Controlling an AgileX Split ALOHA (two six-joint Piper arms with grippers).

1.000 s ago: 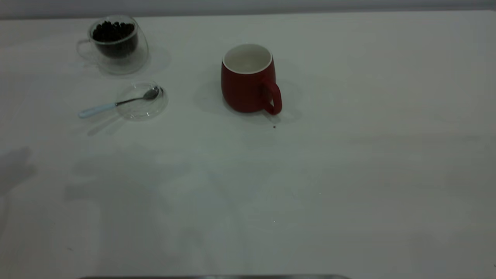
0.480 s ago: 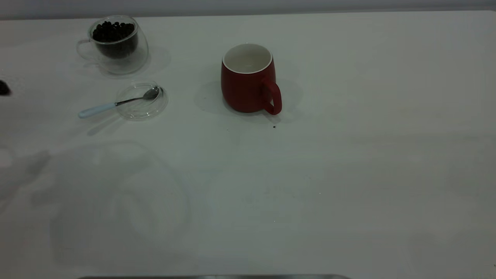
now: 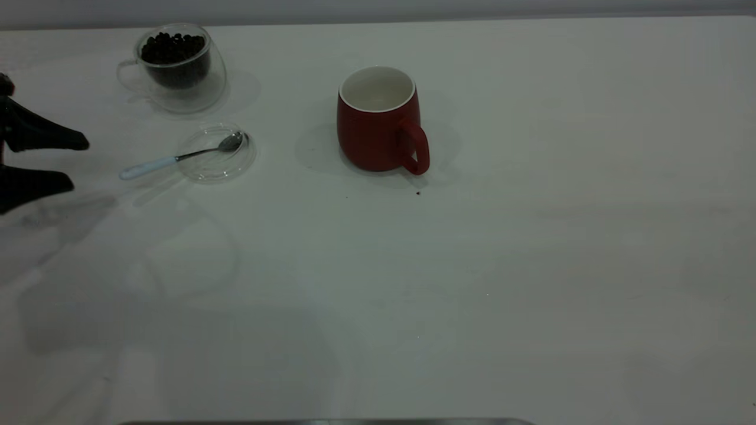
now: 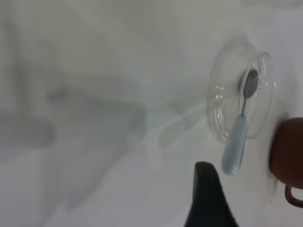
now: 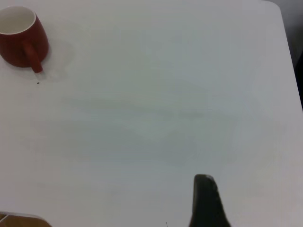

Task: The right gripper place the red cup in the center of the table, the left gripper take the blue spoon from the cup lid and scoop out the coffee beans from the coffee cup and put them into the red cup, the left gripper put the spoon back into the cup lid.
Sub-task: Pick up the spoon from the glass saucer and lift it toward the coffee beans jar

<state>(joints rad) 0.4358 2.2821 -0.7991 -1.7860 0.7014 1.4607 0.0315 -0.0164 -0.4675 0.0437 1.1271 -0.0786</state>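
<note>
The red cup [image 3: 378, 127] stands upright near the table's [image 3: 502, 265] middle, white inside and handle toward the front right; it also shows as the red cup [image 5: 21, 38] in the right wrist view. The blue spoon [image 3: 177, 158] rests with its bowl in the clear cup lid [image 3: 217, 153] and its pale handle sticking out to the left. Behind them the glass coffee cup [image 3: 175, 68] holds dark coffee beans [image 3: 172, 48]. My left gripper [image 3: 75, 163] is open at the left edge, left of the spoon handle [image 4: 234, 151] and apart from it. One right-gripper finger [image 5: 205, 201] shows over bare table, nothing beside it.
A tiny dark speck [image 3: 418, 192] lies just in front of the red cup. The table's right edge [image 5: 291, 71] shows in the right wrist view. White tabletop stretches across the front and right.
My left gripper has come into the exterior view from the left edge and moved right toward the spoon handle. Cups, lid and spoon have not moved.
</note>
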